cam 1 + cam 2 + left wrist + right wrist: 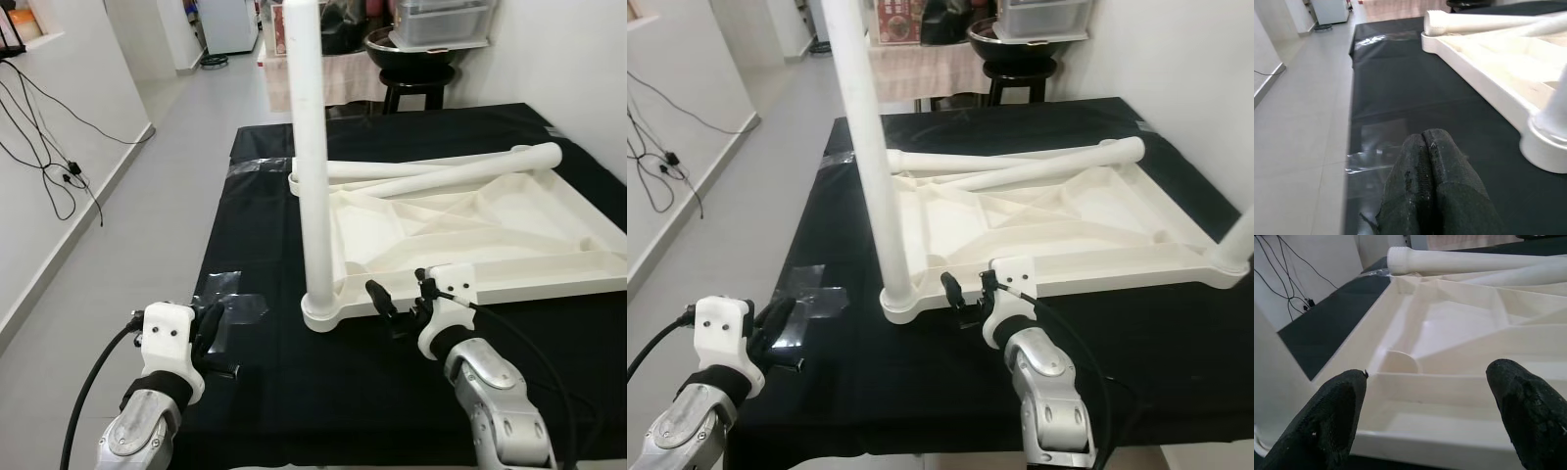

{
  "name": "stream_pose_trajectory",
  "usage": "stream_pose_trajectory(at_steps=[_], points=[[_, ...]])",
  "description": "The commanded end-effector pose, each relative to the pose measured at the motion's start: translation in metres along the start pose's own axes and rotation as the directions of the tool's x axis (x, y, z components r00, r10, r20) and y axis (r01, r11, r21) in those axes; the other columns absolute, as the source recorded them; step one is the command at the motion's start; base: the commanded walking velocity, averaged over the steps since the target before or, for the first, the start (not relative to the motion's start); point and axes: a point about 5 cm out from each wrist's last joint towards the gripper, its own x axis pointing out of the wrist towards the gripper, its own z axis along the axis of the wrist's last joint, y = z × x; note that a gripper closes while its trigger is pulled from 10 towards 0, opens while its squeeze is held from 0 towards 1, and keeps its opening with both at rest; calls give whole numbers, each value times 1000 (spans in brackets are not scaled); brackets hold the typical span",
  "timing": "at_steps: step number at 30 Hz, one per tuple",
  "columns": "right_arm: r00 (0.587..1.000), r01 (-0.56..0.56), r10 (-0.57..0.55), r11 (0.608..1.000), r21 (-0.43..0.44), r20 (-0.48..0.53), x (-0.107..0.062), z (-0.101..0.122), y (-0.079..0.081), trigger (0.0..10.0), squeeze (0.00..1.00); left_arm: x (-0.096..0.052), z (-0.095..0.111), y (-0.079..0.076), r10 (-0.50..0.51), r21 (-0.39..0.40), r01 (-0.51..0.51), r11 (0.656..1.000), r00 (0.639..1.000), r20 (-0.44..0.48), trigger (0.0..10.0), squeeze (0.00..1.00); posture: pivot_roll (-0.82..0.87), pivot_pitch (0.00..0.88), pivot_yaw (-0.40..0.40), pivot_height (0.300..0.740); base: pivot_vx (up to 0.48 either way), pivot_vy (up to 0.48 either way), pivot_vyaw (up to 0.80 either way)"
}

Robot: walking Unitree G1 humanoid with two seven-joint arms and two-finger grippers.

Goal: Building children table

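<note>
1. Upside down on a black sheet (294, 392): a white plastic table top (460, 235), smooth and matte, its underside ribbed with raised diagonal walls and a round socket at each visible corner.
2. Standing upright in the near left corner socket: one white tubular leg (312, 147), plain and round, rising past the top of the head views.
3. Lying across the far side of the table top: two loose legs (460, 171), long white tubes angled toward each other, one showing a threaded end in the wrist views.
4. At the near rim of the table top, just right of the upright leg: right gripper (399, 299), spread wide, nothing between the fuzzy black fingers (1327, 426), tips close over the rim; contact not clear.
5. Near the left edge of the sheet, well apart from the table top: left gripper (211, 328), fingers (1430, 186) pressed together, holding nothing, low over a patch of clear glossy tape (230, 304).
6. Matte, slightly wrinkled sheet, reaching the front and left edges; bare black stretch between the left gripper and the upright leg.
7. Beyond the left edge: pale tiled floor (147, 196), white wall with trailing black cables (49, 137).
8. Behind the far edge: a black stool (416, 83).
</note>
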Motion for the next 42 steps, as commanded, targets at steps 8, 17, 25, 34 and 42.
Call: stream_pose_trajectory(at_steps=[8, 17, 25, 34, 42], points=[[970, 240, -240, 971, -6, 37, -9, 7, -26, 10000, 0, -1, -4, 5, 12, -3, -12, 1000, 1000, -21, 10000, 0, -114, 66, 45, 740, 0, 442, 0], [897, 441, -442, 897, -14, -3, -20, 25, -56, 10000, 0, -1, -4, 5, -6, 4, 6, 1000, 1000, -24, 10000, 0, -111, 72, 45, 740, 0, 442, 0], [956, 268, -269, 963, -27, -118, -39, 7, -31, 10000, 0, -1, -4, 4, -28, 10, 29, 1000, 999, -30, 10000, 0, -122, 84, 52, 740, 0, 444, 0], [989, 103, -100, 994, 22, -109, -25, 13, -8, 10000, 0, 1, -1, 0, -49, -6, 49, 999, 999, -22, 10000, 0, -126, 78, 44, 740, 0, 329, 0], [989, -144, 149, 976, -161, 20, 0, 33, 28, 10000, 0, 8, 7, -1, -12, 44, 11, 999, 1000, 11, 10000, 0, -122, 67, 39, 740, 0, 0, 0]])
